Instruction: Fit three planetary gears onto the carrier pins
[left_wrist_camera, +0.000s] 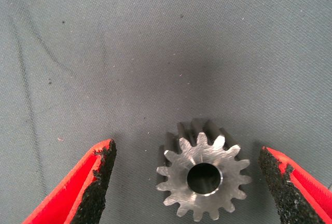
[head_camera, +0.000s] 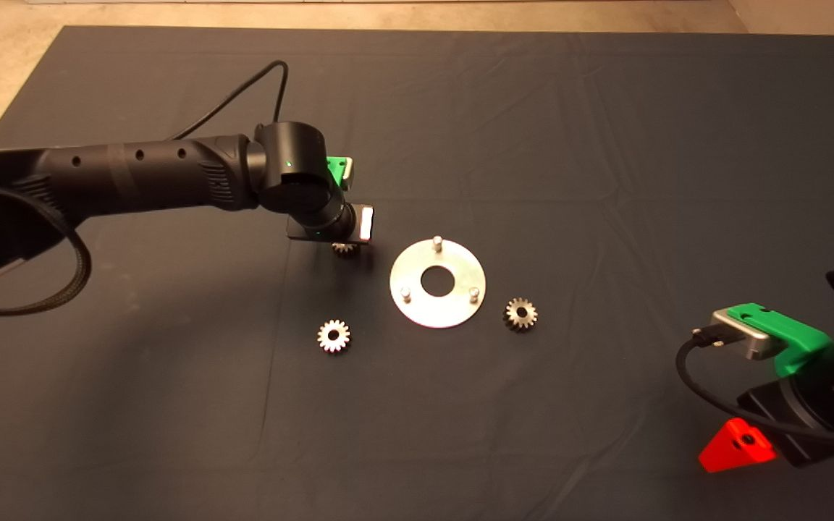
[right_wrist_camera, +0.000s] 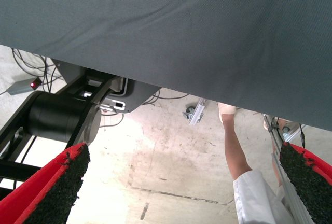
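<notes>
Now | L pincer (left_wrist_camera: 187, 182) spread wide | gear (left_wrist_camera: 203, 183) btwn pads, untouched

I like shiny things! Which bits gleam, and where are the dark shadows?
Head view: the carrier disc gleams brightest, and the left arm casts a shadow on the mat. Left wrist view: the gear face shines, with shadow behind it.

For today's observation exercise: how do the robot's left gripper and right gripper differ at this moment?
The left gripper hangs over the mat left of the disc, fingers open either side of a gear; the right gripper waits at the mat's lower right edge, near no part. The left wrist view shows mat and gear; the right shows floor and a person's leg. Both are open and hold nothing.
</notes>
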### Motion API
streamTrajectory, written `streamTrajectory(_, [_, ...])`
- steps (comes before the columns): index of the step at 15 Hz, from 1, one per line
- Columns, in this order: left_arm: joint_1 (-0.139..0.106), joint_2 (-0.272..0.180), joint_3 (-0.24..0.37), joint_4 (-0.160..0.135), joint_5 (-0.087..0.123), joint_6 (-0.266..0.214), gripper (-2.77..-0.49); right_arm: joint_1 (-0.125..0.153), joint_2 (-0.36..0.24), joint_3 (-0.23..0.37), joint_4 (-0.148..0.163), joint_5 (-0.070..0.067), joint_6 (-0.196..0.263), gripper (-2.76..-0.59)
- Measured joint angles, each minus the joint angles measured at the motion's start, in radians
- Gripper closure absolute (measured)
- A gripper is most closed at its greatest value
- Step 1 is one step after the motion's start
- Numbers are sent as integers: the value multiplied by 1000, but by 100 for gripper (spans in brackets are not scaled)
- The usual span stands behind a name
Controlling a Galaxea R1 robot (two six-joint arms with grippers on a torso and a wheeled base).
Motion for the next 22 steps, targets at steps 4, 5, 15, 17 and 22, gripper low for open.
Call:
streamTrajectory(4, [0,0,0,0,0,-1,-195,0,0,0,0,0,0,-273])
streamTrajectory(5, [0,0,0,0,0,-1,-188,0,0,0,0,0,0,-273])
streamTrajectory(15, [13,0,0,0,-1,-1,-180,0,0,0,0,0,0,-273])
streamTrajectory(17, [19,0,0,0,-1,-1,-180,0,0,0,0,0,0,-273])
streamTrajectory(22, [19,0,0,0,-2,-1,-169,-1,0,0,0,0,0,-273])
